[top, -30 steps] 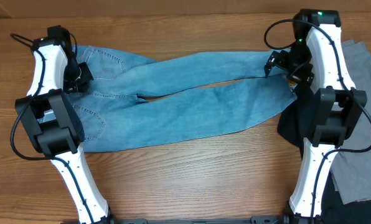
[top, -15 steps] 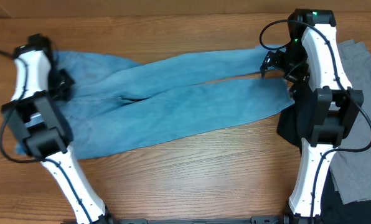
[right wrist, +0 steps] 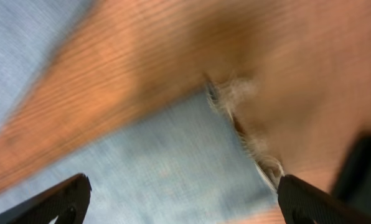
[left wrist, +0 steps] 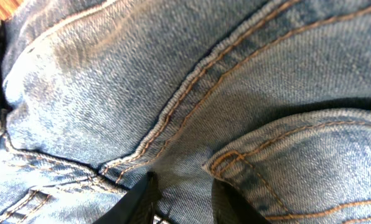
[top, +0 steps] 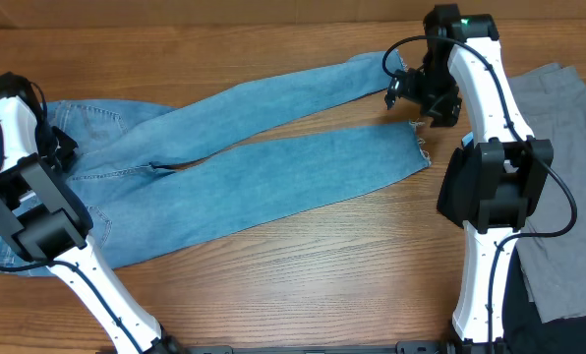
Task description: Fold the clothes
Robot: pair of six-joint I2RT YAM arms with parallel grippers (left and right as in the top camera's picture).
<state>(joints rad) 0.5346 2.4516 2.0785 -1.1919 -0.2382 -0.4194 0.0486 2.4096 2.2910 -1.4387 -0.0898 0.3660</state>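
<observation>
wooden tabletop (top: 303, 265) is carrying the light blue jeans (top: 273, 167), which are lying flat across it. the legs are splaying apart toward their hems.

left pincer (top: 59, 147) is sitting at the jeans' waist end. in its wrist view the fingers (left wrist: 139, 199) are standing slightly apart over the seat seam, beside a back pocket (left wrist: 297, 162). cannot tell whether they are pinching denim.

right pincer (top: 406, 90) is hanging between the jeans' two leg ends, spread wide and holding nothing. frayed hem (right wrist: 248, 124) is showing blurred beneath it.

grey garment (top: 558, 128) is lying beyond the jeans' hems. black garment (top: 554, 332) is lying beside it, close to the jeans.
</observation>
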